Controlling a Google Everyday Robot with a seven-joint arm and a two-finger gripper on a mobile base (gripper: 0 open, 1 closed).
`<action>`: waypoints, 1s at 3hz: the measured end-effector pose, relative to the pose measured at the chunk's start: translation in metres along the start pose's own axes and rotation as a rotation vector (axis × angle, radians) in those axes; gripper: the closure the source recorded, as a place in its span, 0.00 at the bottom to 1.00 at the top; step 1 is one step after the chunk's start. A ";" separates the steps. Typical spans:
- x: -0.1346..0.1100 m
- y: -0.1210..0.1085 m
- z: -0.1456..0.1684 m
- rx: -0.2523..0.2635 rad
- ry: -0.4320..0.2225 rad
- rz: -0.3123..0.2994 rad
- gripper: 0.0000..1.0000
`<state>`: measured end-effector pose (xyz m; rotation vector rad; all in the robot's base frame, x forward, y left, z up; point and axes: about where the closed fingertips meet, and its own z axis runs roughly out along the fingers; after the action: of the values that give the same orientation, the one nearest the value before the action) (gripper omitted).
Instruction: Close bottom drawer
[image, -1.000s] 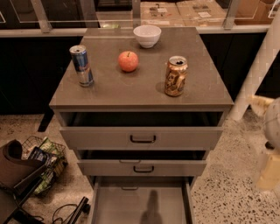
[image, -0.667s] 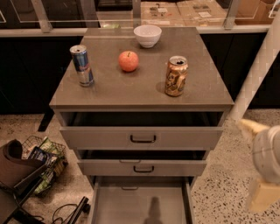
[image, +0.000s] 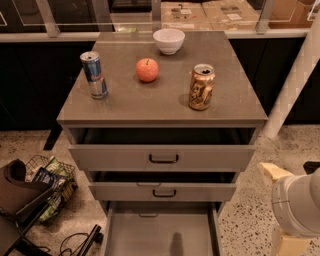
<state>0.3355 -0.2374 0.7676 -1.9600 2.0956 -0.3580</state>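
The gripper (image: 294, 209) hangs low at the cabinet's right; it is wide open. To its left lies the bottom drawer (image: 160, 230), pulled out, its slide axis running back into the cabinet. The speckled floor (image: 240, 225) between them looks clear.

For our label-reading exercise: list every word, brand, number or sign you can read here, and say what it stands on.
No text can be read.
Blue and silver can: print too blurred to read.
Gold can: print too blurred to read.
Cardboard boxes behind the cabinet: labels too small to read.
Bottom drawer, pulled out, and the gripper at lower right: no text.
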 end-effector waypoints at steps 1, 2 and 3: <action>0.006 0.007 0.029 0.003 0.014 0.023 0.00; 0.021 0.033 0.086 -0.012 0.023 0.049 0.00; 0.026 0.063 0.137 -0.028 0.012 0.024 0.00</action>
<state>0.3224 -0.2601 0.6169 -1.9506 2.1414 -0.3388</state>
